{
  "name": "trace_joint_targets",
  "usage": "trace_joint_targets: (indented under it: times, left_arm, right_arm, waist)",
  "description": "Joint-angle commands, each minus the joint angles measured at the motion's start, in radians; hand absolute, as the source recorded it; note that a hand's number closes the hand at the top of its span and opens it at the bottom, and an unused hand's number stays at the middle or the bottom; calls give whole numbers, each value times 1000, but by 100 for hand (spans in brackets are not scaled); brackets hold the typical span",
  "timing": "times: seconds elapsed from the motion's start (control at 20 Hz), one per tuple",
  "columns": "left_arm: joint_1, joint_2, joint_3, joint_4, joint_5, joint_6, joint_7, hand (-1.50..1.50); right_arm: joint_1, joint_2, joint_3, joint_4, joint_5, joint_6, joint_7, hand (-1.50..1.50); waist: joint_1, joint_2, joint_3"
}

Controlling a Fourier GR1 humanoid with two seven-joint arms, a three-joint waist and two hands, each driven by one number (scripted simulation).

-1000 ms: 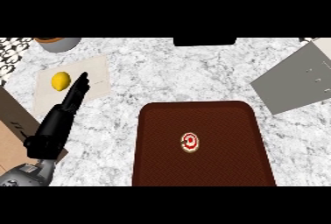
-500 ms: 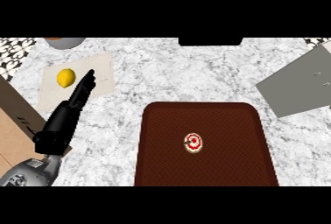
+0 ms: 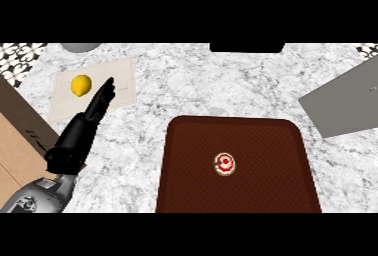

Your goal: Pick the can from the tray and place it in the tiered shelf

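A small can (image 3: 227, 164) with a red and white top stands upright near the middle of the dark brown tray (image 3: 244, 200). My left hand (image 3: 81, 131) shows at the left, well away from the tray, its black fingers straight and pointing up and slightly to the right. It holds nothing. A grey slanted panel (image 3: 347, 102), maybe part of the tiered shelf, reaches in from the right edge. My right hand is out of view.
A yellow lemon (image 3: 80, 85) lies on a pale cutting board (image 3: 122, 75) at the far left, just beside my left fingertips. A wooden surface (image 3: 18, 145) borders the left edge. A grey round object (image 3: 81, 46) and a black object (image 3: 247, 47) sit at the counter's back.
The view has shifted, so everything sits a little further right in the picture. My left hand stays open, its fingertips still close to the lemon. The can has not moved on the tray.
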Motion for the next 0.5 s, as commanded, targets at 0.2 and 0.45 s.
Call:
trace_joint_targets:
  times: [0.2, 0.45]
  left_arm:
    - [-11, -88, 10, 141, 56, -20, -10, 0]
    - [58, -80, -1, 100, 50, -21, -50, 0]
  right_arm:
    - [-212, 42, 169, 128, 35, -73, 8, 150]
    - [-330, 149, 192, 231, -90, 11, -47, 150]
  waist:
    - [0, 27, -29]
    - [4, 21, -28]
